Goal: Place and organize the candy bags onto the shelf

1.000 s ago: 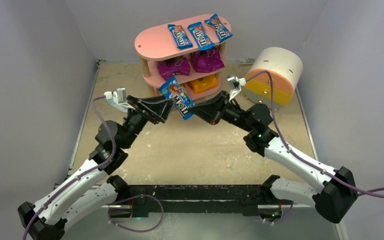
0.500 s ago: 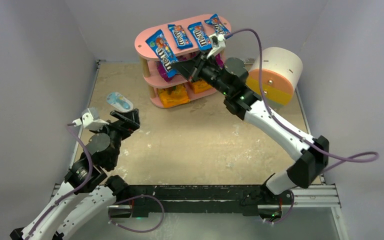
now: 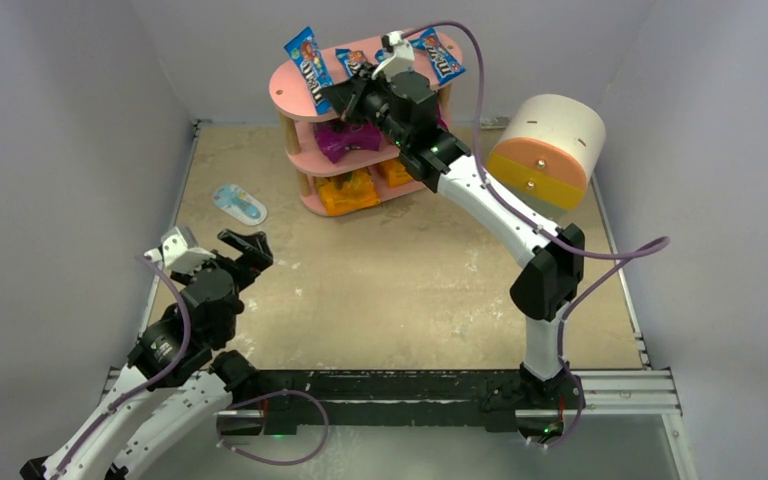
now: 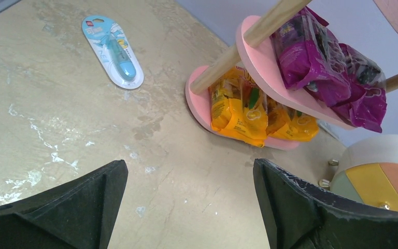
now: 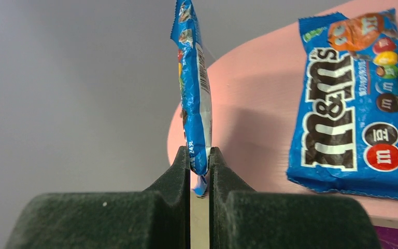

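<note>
Candy bags are nearly all sitting on the shelf (image 3: 290, 88). Orange bags (image 3: 346, 192) are lying on the bottom board, purple bags (image 3: 346, 140) on the middle one and blue packets (image 3: 442, 57) on the top. The right arm is hiding part of that top row, so I cannot count it.

One last packet (image 3: 307, 62) is hanging over the left end of the top board, standing upright on edge and seemingly not touching it. The right gripper (image 5: 199, 155) is pinching the packet's near end tight between both fingers. By my judgement, only this packet is waiting to be laid flat, left of its neighbour (image 5: 357, 104), and squared with the row.

Compared with half a second ago, the right arm is reaching farther over the shelf. The packet was then slanting above the board's near side and is now standing up at the far-left edge. A second ago the left gripper (image 3: 250, 250) was up at the packet in front of the shelf. It is now hanging well above the table (image 3: 380, 290), near left, jaws wide apart and holding nothing. The oval item (image 3: 240, 204) is lying where it was, left of the shelf. The drawer unit (image 3: 550, 145) is standing unmoved on the right.
</note>
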### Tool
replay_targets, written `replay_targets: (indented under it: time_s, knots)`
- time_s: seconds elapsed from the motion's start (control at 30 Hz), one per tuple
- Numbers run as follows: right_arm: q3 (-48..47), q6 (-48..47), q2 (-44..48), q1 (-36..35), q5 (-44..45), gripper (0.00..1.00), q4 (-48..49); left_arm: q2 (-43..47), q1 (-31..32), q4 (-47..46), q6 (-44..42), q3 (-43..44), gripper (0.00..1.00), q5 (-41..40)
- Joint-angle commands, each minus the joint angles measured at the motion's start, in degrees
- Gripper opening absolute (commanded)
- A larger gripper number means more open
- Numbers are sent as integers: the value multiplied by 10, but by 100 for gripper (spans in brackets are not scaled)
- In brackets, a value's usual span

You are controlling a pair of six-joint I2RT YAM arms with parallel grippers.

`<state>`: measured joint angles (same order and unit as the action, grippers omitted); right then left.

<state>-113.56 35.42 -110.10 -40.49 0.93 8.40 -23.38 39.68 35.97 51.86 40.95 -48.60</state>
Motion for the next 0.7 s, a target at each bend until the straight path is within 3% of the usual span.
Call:
replay_targets:
  time_s: [0.0, 0.13, 0.53, 0.67]
  knots:
    - [-34, 13, -5, 0, 41, 2, -14, 12, 0, 12, 13, -1, 96, -23]
    - [-33, 23, -7, 0, 43, 6, -13, 17, 1, 14, 13, -1, 97, -23]
    - [-25, 14, 11, 0, 44, 39, -17, 15, 1, 13, 14, -2, 99, -24]
    - [-19, 6, 21, 0, 51, 42, -17, 14, 1, 13, 14, -3, 100, -24]
